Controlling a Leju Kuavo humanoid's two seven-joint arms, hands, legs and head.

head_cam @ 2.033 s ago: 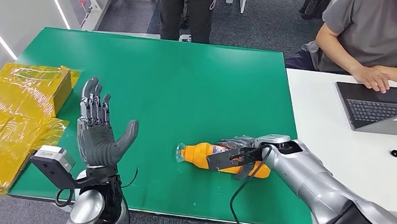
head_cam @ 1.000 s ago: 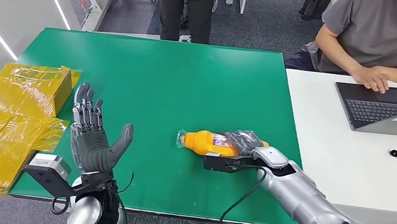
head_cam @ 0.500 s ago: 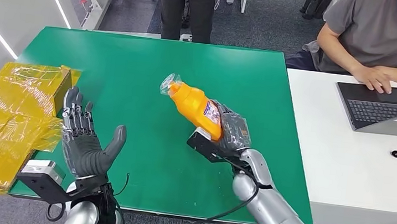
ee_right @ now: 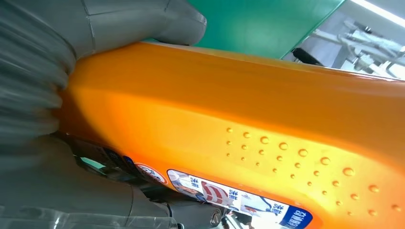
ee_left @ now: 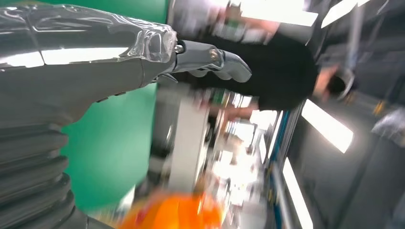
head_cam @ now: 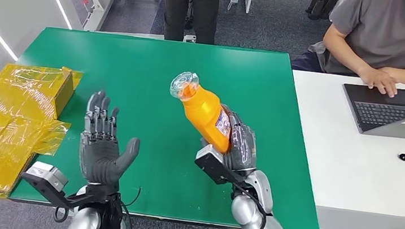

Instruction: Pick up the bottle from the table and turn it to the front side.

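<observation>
An orange bottle (head_cam: 204, 115) with a clear plastic-wrapped cap and a printed label is lifted off the green table (head_cam: 147, 74), tilted with its cap up and toward the far left. My right hand (head_cam: 239, 144) grips its lower half from the right. In the right wrist view the bottle (ee_right: 267, 124) is seen close up, with the thumb (ee_right: 143, 21) pressed against it. My left hand (head_cam: 100, 143) is raised to the left of the bottle, palm toward me, fingers spread and holding nothing. Its fingers (ee_left: 210, 59) also show in the left wrist view.
A yellow taped box (head_cam: 12, 123) lies at the table's left edge. A white desk (head_cam: 354, 159) on the right carries a laptop (head_cam: 393, 112) that a seated person (head_cam: 395, 38) is using. Another person (head_cam: 189, 5) stands beyond the far edge.
My right hand took the bottle lying on the table, lifted it and tipped it cap-up, drawing it closer to me. The left hand stayed open and shifted slightly.
</observation>
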